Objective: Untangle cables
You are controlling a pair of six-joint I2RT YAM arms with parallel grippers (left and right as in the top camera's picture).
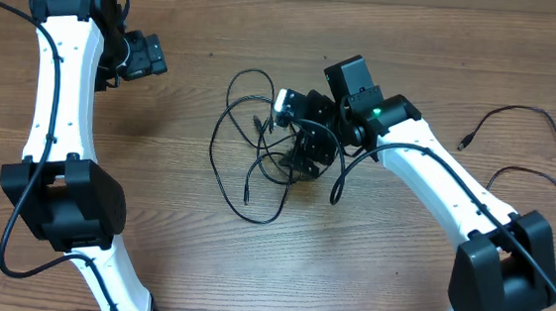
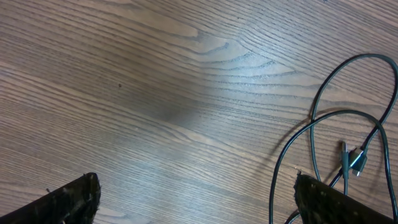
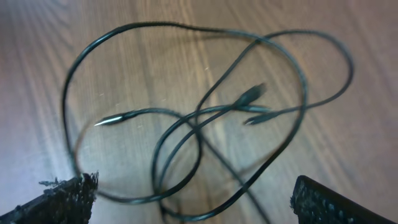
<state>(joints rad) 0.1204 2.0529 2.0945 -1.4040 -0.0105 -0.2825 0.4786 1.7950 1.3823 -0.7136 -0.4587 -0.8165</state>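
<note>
Overhead: your cables (image 1: 258, 159) lie mid-table (image 1: 180, 267), thin black cords in tangled loops, right gripper (image 1: 303, 159) over them, left gripper (image 1: 147, 56) well apart. Left wrist: jaws spread wide, empty, loops at right. Right wrist: jaws spread wide above crossing loops, plugs (image 3: 252, 96) blurred.

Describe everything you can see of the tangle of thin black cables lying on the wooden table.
The tangle of thin black cables lies loose on the brown wood-grain table, near its middle. Glossy, flexible cords cross one another in several overlapping loops, with small plug connectors at free ends. The right black pincer hangs open above its right side; contact cannot be told.
</note>
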